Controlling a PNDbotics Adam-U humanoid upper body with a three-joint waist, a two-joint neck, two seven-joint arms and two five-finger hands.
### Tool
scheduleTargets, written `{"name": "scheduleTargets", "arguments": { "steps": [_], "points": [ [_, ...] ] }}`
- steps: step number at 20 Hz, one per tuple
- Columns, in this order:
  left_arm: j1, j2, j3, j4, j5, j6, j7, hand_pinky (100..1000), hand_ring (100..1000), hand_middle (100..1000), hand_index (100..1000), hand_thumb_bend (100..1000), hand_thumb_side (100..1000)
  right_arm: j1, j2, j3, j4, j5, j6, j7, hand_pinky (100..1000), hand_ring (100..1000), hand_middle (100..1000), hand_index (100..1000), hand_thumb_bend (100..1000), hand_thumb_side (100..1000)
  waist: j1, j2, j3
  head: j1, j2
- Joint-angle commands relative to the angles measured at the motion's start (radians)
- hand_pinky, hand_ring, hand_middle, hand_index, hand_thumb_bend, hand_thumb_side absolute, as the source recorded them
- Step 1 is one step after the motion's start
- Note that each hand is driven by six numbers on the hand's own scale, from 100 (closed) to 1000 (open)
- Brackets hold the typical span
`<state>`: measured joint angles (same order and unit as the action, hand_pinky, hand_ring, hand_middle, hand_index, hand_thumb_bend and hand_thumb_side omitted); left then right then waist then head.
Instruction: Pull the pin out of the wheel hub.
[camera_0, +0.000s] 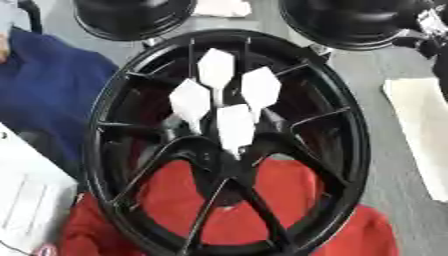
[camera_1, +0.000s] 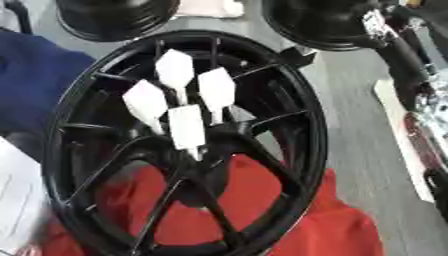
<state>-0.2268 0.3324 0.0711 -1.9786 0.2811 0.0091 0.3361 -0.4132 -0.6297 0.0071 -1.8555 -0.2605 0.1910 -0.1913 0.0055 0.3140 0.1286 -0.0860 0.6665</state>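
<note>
A black wheel hub is lying flat at centre view, on top of a red cloth, with four white flag-shaped pins sitting clustered at the spokes' centre, touching or nearly touching one another. The right arm is showing along the right edge of the right eye view, well apart from the pins; its hand is not clearly visible, so cannot tell whether the fingers are open or curled. Two more black wheels are lying at the far edge.
</note>
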Motion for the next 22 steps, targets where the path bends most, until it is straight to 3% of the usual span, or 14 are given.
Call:
{"name": "scheduleTargets", "arguments": {
  "steps": [1,7,13,19,22],
  "points": [
    [-0.009,0.015,0.004,-0.021,0.004,-0.005,-0.001,783,796,662,719,271,624,-0.016,-0.043,-0.005,-0.025,0.012,-0.004,0.01,794,858,721,734,100,633,0.0,-0.023,0.001,-0.002,0.006],
    [0.001,0.025,-0.001,-0.021,0.007,0.001,-0.004,783,796,661,721,264,631,-0.08,-0.188,0.032,-0.076,0.135,-0.012,0.182,805,861,736,758,100,584,-0.003,-0.034,-0.001,-0.013,0.023],
    [0.011,0.036,-0.005,-0.021,0.011,0.012,-0.002,784,798,663,721,262,631,-0.204,-0.352,0.102,-0.076,0.237,-0.055,0.515,822,867,753,789,100,511,-0.01,-0.041,0.002,-0.024,0.038],
    [0.017,0.046,-0.011,-0.021,0.009,0.017,-0.008,784,798,662,720,259,633,-0.371,-0.383,0.183,-0.019,0.312,-0.167,0.917,855,888,785,831,100,535,-0.02,-0.051,0.003,-0.029,0.044],
    [0.021,0.05,-0.014,-0.021,0.009,0.02,-0.012,784,798,662,719,258,634,-0.453,-0.374,0.227,0.028,0.337,-0.216,1.059,869,899,800,843,100,557,-0.027,-0.054,0.004,-0.026,0.043]
  ]
}}
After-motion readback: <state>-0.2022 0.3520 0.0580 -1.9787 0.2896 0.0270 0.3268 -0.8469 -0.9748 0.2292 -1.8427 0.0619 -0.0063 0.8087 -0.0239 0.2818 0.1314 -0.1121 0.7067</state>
